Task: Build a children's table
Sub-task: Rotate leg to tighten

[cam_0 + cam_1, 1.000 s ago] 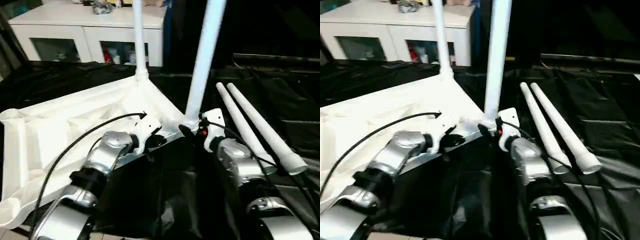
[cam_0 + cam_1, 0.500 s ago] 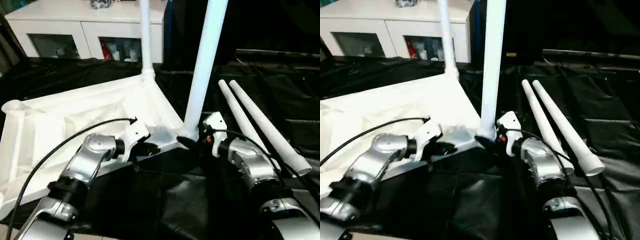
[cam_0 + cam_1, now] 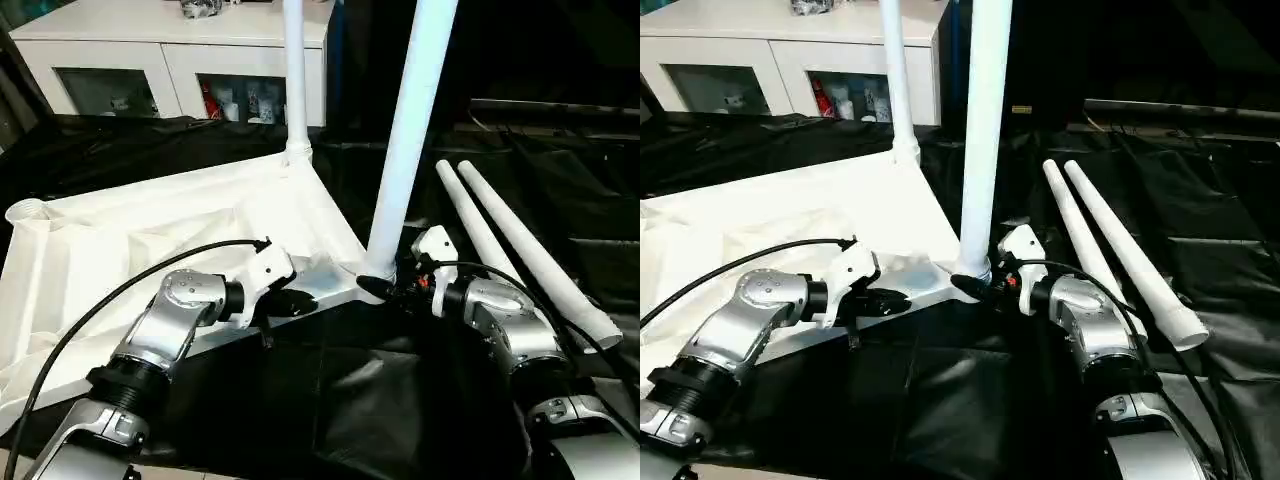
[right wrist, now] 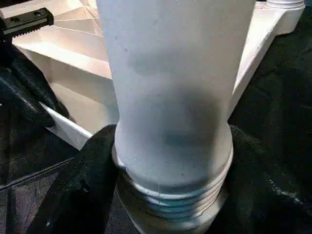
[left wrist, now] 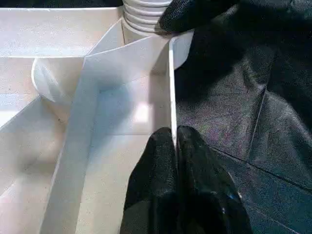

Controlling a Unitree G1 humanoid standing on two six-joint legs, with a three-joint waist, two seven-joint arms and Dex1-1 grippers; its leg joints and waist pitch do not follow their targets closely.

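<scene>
- The tabletop (image 3: 150,250) lies underside up across the left and centre of the head view, on a bench draped in black sheeting (image 3: 400,400). Its ribs face the camera.
- 2 legs stand upright in corner sockets. The near leg (image 3: 410,130) rises from the near right corner at frame centre; the far leg (image 3: 294,75) rises from the corner behind it, upper centre.
- 2 loose legs (image 3: 520,250) lie side by side at centre right, long axes running from upper left to lower right, wide ends toward the lower right.
- The right gripper (image 3: 383,287) sits directly at the base of the near leg, reaching in from the right of the frame. That leg's long axis is vertical, square to the gripper's reach.
- In the right wrist view the leg's threaded collar (image 4: 170,195) shows ridges above the socket. Judgement: the leg is not fully screwed home.
- The right gripper's black fingers (image 4: 83,190) flank the collar at a fairly wide spread, touching it on at least one side. A firm clamp cannot be confirmed.
- The left gripper (image 5: 174,139) is pinched nearly closed on the thin edge wall of the tabletop (image 5: 171,87), just left of the leg's corner. Judgement: it steadies the top.
- The right arm is the nearer one to both the standing leg and the loose legs.
</scene>
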